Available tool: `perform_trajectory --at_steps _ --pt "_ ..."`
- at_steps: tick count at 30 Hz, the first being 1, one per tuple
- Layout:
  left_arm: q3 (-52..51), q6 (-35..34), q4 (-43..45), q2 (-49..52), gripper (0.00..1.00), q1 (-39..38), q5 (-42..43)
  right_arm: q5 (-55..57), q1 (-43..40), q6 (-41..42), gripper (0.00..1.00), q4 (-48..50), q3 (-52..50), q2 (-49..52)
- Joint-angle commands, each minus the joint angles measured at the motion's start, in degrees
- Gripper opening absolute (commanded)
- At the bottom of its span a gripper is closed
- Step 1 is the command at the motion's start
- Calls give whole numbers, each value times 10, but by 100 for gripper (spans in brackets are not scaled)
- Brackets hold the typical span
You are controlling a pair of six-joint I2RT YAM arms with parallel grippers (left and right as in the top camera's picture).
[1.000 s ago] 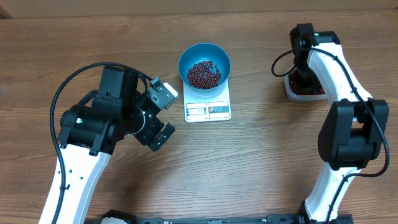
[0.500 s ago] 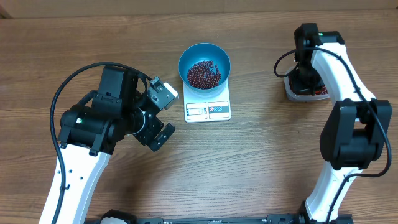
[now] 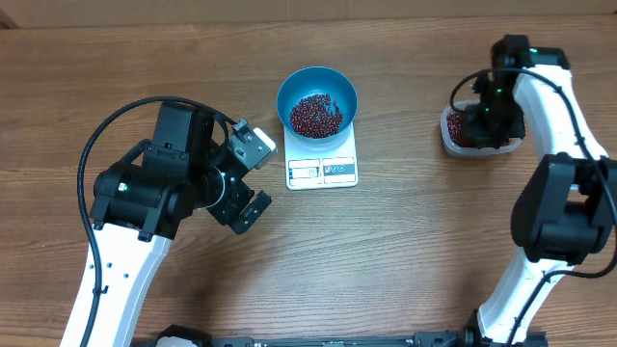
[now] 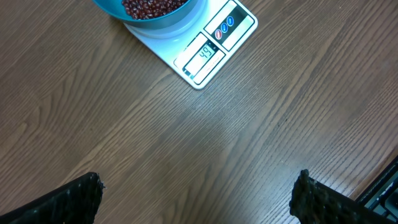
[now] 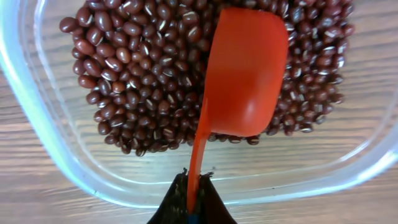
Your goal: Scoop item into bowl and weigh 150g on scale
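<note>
Desk (image 3: pixel 405 251): brown wood grain; it carries the scale, the bowl and the container.
Scale (image 3: pixel 323 172): flat, white and square, at the middle of the far half of the desk. Its display and label panel lie on the near edge. In the left wrist view the display shows dark digits, too small to read for sure.
Bowl (image 3: pixel 289 89): bright blue, round and deep. It stands upright on the scale's far part and leaves the panel uncovered.
Beans in the bowl (image 3: pixel 316 114): a loose layer of small red-brown beans covers the bottom, well below the rim.
Container (image 5: pixel 62 163): clear plastic with rounded corners, at the right of the desk and well apart from the scale.
Beans in the container (image 5: pixel 137 81): a dense heap fills most of the floor.
Scoop (image 5: pixel 245 74): small and orange-red. Its cup lies over the right part of the heap, with the smooth outer side toward the camera, so whether it holds beans cannot be told. The thin handle runs down to the right fingers.
Right fingers (image 5: pixel 168 213): together, clamped on the end of the scoop's handle, above the container.
Left fingers (image 4: pixel 74 202): spread wide apart and empty. They hover above bare desk just left of the scale, touching nothing.
</note>
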Motion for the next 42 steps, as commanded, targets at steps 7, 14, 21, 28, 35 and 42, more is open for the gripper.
perform_trajectory --at_steps 7,14,21,28,35,42 --pt "-2 -6 1 2 100 3 11 -220 -64 -47 4 -27 9 -4" --pt "-2 -6 1 2 100 3 11 -302 -114 -69 4 -35 8 -4" --pt "-2 -6 1 2 100 3 11 -340 -144 -69 4 -16 -9 -4" --pt "-2 -6 1 2 100 3 11 -401 -147 -69 3 27 -67 -4" --pt "-2 -6 1 2 100 3 11 -417 -148 -68 3 65 -110 -4" --pt "-2 -6 1 2 100 3 11 -454 -161 -64 3 68 -116 -4"
